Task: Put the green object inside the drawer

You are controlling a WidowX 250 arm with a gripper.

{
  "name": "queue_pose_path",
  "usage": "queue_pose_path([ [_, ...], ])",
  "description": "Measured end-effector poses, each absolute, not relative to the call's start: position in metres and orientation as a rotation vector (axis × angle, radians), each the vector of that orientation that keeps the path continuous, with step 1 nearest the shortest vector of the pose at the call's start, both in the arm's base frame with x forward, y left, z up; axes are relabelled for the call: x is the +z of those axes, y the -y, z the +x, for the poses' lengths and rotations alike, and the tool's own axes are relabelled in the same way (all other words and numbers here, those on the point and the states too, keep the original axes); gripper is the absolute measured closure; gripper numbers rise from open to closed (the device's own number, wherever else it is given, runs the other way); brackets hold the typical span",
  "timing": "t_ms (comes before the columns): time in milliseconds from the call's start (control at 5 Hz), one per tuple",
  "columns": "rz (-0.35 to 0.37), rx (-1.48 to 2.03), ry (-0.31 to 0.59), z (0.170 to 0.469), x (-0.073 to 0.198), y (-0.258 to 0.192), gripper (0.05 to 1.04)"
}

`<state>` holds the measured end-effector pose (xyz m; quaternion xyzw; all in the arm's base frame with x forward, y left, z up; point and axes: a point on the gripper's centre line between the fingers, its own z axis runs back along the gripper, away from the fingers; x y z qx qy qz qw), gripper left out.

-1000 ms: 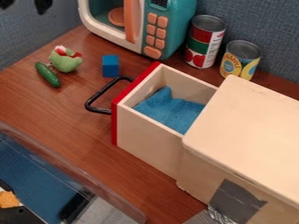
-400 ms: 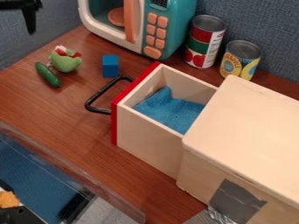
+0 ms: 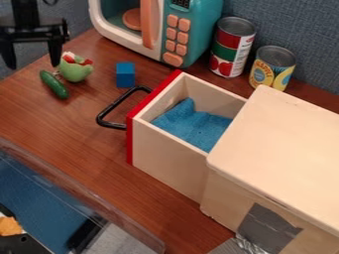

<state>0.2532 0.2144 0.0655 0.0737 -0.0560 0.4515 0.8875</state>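
Black two-finger claw (image 3: pixel 31 65) now lower, wide, by brown wooden bench (image 3: pixel 73 129), back-left edge; you're nearing green plush toy (image 3: pixel 75 72).

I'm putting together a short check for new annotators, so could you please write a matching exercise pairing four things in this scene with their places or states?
Things:
1. cucumber
2. blue cube
3. drawer
4. gripper

Places or states:
A. pulled open, with blue cloth inside
B. at the upper left, its fingers apart
C. lying beside the green plush toy
D. on the table, between the toy microwave and the black handle

Right pairs: 1-C; 2-D; 3-A; 4-B
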Motion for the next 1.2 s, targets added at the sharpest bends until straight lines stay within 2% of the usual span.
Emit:
queue_pose_path([
  [600,0.221,0.985,0.114,0.261,0.031,-0.227,0.083],
  [800,0.202,1.034,0.123,0.271,0.033,-0.231,0.083],
  [1000,0.191,1.091,0.120,0.279,0.031,-0.236,0.127],
  [1200,0.201,1.131,0.098,0.280,0.020,-0.239,0.411],
])
